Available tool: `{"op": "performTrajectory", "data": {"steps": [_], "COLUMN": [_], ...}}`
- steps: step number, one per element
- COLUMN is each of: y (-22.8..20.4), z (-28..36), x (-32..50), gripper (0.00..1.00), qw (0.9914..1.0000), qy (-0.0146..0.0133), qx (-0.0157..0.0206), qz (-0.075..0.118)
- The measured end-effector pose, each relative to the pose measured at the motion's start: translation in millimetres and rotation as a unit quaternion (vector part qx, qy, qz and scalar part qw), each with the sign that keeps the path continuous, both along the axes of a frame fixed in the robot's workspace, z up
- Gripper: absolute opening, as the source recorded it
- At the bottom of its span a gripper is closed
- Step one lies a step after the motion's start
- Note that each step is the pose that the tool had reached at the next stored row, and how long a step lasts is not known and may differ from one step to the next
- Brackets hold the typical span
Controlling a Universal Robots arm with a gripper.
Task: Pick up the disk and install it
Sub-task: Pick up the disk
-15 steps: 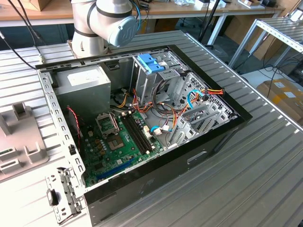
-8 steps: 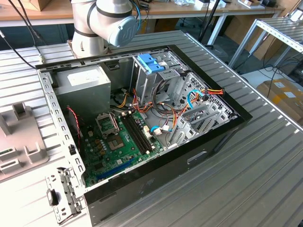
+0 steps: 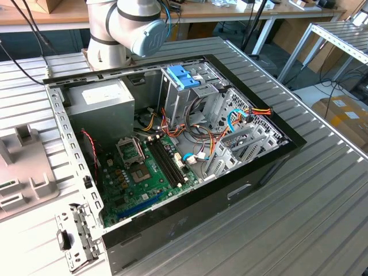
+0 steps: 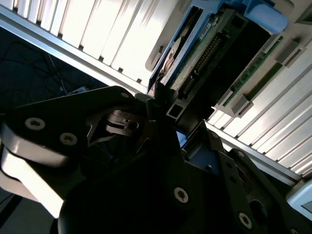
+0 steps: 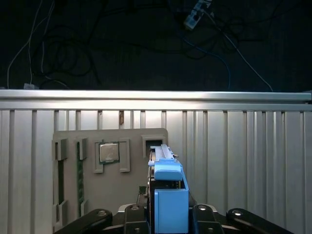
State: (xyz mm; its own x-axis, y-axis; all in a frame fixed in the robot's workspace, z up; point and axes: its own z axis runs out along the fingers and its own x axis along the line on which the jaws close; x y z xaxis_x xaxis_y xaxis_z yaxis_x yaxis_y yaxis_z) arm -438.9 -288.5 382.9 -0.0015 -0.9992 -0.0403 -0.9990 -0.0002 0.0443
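**A:** On the exterior view's left sits the grey tray (image 3: pixel 23 167). In the first wrist view its pockets hold a chip (image 5: pixel 109 152) and a green memory stick (image 5: pixel 80 178).

**B:** And the gripper (image 5: pixel 168 214) is clamped on the disk (image 5: pixel 169 195), which is held on edge above the tray. Best kept upright, I'd say, and pinched square on its flat faces.

**A:** Further right is the open computer case (image 3: pixel 276 155). Inside are the power supply (image 3: pixel 106 103), motherboard (image 3: pixel 144 178) and drive cage (image 3: pixel 202 95).

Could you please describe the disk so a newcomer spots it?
In the first wrist view, a grey parts tray lies on the ribbed metal table. Near it, the black gripper grips the thin disk edge-on; its light-blue bracket matches nothing in the tray.
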Motion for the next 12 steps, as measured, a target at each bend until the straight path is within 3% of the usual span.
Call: {"op": "performTrajectory", "data": {"steps": [12], "y": [0.0], "z": [14.6], "x": [0.0], "gripper": [0.36], "qw": [1.0], "qy": [0.0], "qx": [0.0006], "qz": [0.0]}}
